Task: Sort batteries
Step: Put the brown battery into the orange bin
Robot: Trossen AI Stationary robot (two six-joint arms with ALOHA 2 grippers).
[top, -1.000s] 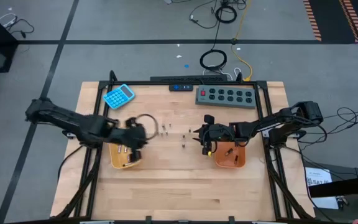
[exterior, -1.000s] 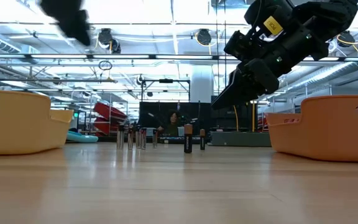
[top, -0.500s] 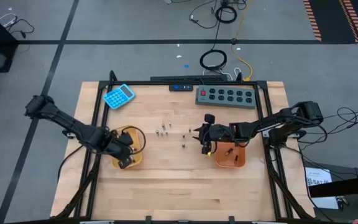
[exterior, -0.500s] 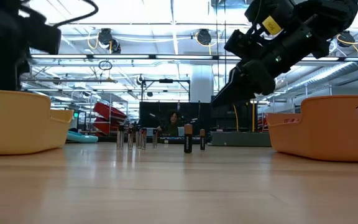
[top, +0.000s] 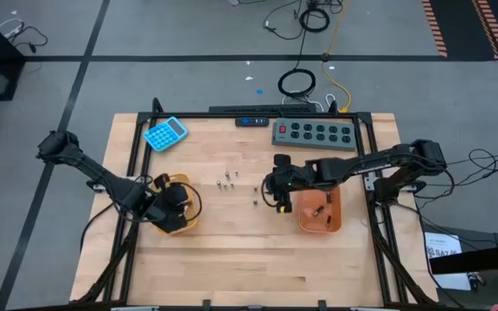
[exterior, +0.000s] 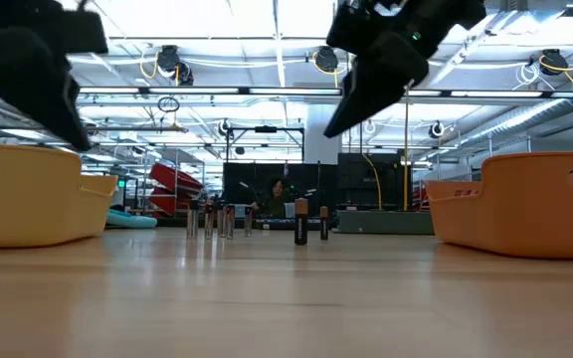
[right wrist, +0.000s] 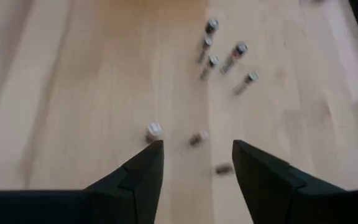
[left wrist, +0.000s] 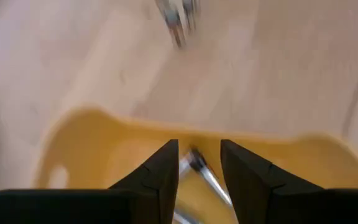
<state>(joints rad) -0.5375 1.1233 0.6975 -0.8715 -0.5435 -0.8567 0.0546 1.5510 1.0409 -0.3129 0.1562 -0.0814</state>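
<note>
Since a second ago my left gripper point(top: 173, 210) has dropped over the yellow tray point(top: 188, 200), and the right gripper point(top: 271, 189) is still beside the orange tray point(top: 320, 218). Both have fingers spread, nothing gripped. The batteries point(exterior: 225, 220) stand upright mid-table between the trays, long axes vertical. Only the left wrist view shows cells point(left wrist: 207, 176) lying tilted inside the yellow tray; the right wrist view shows the loose cells point(right wrist: 223, 168) upright.

2 dark jointed arms point(top: 93, 177) with black wedge-shaped fingers point(right wrist: 138, 177)
</note>
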